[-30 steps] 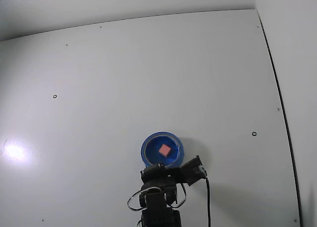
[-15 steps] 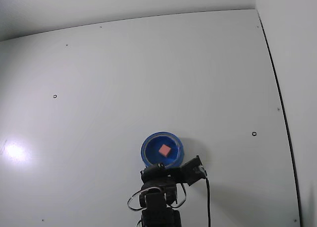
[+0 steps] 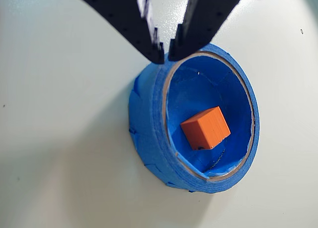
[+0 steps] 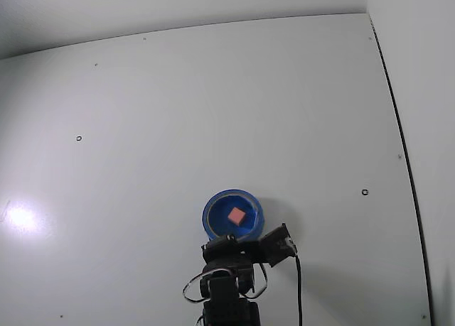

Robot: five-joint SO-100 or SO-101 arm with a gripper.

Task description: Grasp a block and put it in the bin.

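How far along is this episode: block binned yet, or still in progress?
Done: the block lies inside the bin, resting on its blue floor, free of the arm. In hand: nothing; the tool sits over the bin's rim with its jaws nearly together and empty. Left: nothing visible, except perhaps pulling the arm away.

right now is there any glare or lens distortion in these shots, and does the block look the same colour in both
Fixed view: a bright glare spot on the table at left, and the table's far edge bows, so fisheye. The block looks pale pink there, saturated orange in the wrist view, inside the bin.
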